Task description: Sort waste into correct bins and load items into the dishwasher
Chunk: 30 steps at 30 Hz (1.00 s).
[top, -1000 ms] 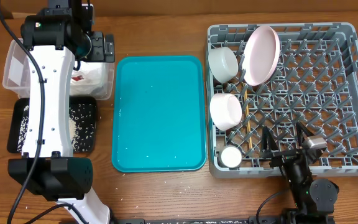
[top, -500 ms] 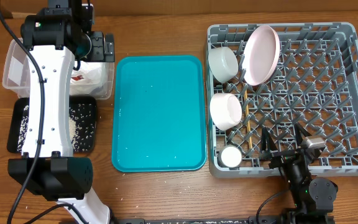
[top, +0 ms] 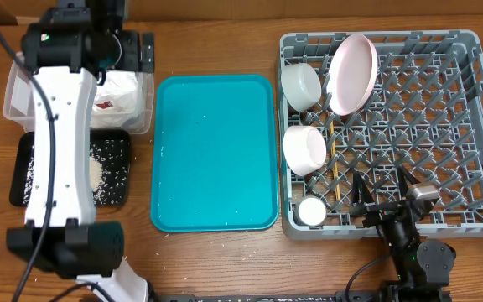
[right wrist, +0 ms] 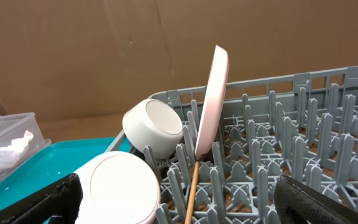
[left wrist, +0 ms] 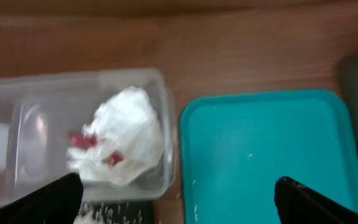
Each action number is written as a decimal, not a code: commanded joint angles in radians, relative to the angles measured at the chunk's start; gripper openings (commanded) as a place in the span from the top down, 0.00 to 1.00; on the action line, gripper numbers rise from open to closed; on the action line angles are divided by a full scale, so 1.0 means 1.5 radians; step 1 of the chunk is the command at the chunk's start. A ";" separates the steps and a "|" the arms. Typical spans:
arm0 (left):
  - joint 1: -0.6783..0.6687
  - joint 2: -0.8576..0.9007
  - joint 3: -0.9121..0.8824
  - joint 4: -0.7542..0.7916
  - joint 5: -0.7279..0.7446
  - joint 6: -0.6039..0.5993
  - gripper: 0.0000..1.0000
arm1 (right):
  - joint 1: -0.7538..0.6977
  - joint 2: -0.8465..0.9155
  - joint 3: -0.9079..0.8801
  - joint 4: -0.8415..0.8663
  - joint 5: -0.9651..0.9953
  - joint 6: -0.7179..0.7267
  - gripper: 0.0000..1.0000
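The left hand (left wrist: 178, 190) is seen spread wide with nothing held between its fingers. It hangs above the far left of the worktop (top: 225, 260), over the border between the clear tub (left wrist: 17, 124) and the teal tray (left wrist: 260, 155). The crumpled white napkin (left wrist: 126, 140) is found inside the clear tub, at its right end, with the red wrapper scrap (left wrist: 78, 139) lying against it. Just in front of the tub, the black tray (top: 124, 200) is seen scattered with white rice grains (top: 99, 172); part of it is hidden beneath the left arm (top: 57, 143). A few stray grains are seen on the teal tray, which lies between the two bins and the grey dish rack (top: 443, 109).

The right hand (top: 382, 191) is likewise held wide open, with nothing gripped, and is placed over the near edge of the rack. In the rack's left part the pink plate (right wrist: 215, 99) is stood upright on edge between the pegs. One white bowl (right wrist: 154, 127) is tipped on its side just left of the plate, and a second white bowl (right wrist: 122, 190) is lodged nearer the right wrist camera. The chopsticks (top: 335, 164) are laid along the lattice beside the second bowl, below the plate. The small white cup (top: 313, 211) is set in the near left corner of the rack
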 commanded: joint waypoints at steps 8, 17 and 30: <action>-0.012 -0.254 -0.238 0.268 0.125 0.089 0.00 | -0.005 -0.006 -0.007 0.004 -0.004 0.000 0.00; 0.008 -0.647 -0.845 0.633 0.122 0.092 0.00 | -0.005 -0.006 -0.007 0.004 -0.004 0.000 0.00; 0.035 -1.111 -1.321 0.778 0.117 0.091 0.00 | -0.005 -0.006 -0.007 0.004 -0.004 0.000 0.00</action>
